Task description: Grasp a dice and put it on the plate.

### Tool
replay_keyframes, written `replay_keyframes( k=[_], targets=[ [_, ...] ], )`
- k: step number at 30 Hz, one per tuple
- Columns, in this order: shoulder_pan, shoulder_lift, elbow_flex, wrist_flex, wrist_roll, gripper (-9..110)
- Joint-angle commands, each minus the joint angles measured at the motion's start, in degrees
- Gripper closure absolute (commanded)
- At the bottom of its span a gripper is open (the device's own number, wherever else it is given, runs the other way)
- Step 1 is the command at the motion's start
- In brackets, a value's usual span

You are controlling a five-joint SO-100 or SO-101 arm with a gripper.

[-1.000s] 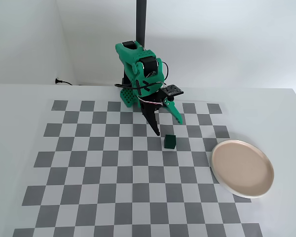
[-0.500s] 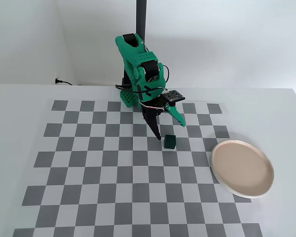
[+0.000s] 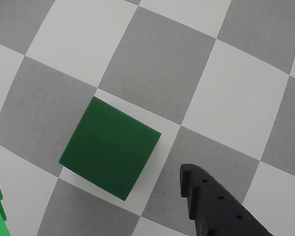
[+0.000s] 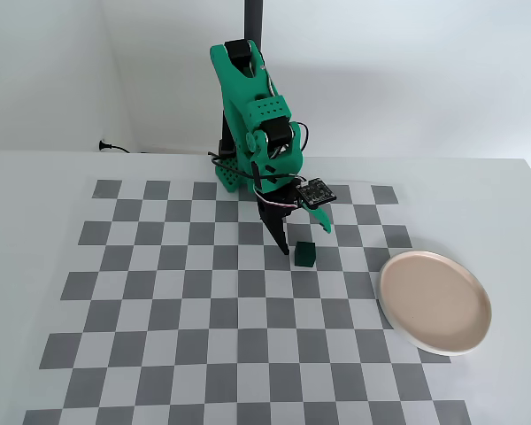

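Arm [image 4: 252, 106] bright green printed plastic, black servo blocks; black and white wires looped just above gripper [image 4: 303, 239]; one finger black, dotted with small holes; other finger green, ridged edge

The dice [image 4: 304, 254] is plain dark green, on a grey-and-white checkered mat [image 4: 203, 319]. The arm [image 4: 252, 115] is brighter green; the gripper [image 4: 303, 239] has one black finger [image 3: 216, 209] and one green. The plate [image 4: 434, 302] is beige-pink with a cream rim.

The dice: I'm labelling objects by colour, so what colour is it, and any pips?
Plain dark green, no pips visible on the dice; clearest in the wrist view.
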Motion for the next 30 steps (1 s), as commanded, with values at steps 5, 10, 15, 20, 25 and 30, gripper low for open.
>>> replay_keyframes(
  k=[5, 10, 15, 20, 25, 30],
  targets=[
    [-0.79, -8.88, -7.65, -3.96, 0.62, 68],
    [-0.7, -16.7, -9.4, -7.73, 1.05, 68],
    [-0.79, -22.41, -9.76, -10.9, 0.97, 68],
    [-0.62, -28.83, -10.37, -14.06, 0.7, 68],
    [-0.35, -34.1, -11.69, -16.52, 0.7, 68],
    [-0.44, -36.39, -11.69, -17.4, 0.44, 68]
  ],
)
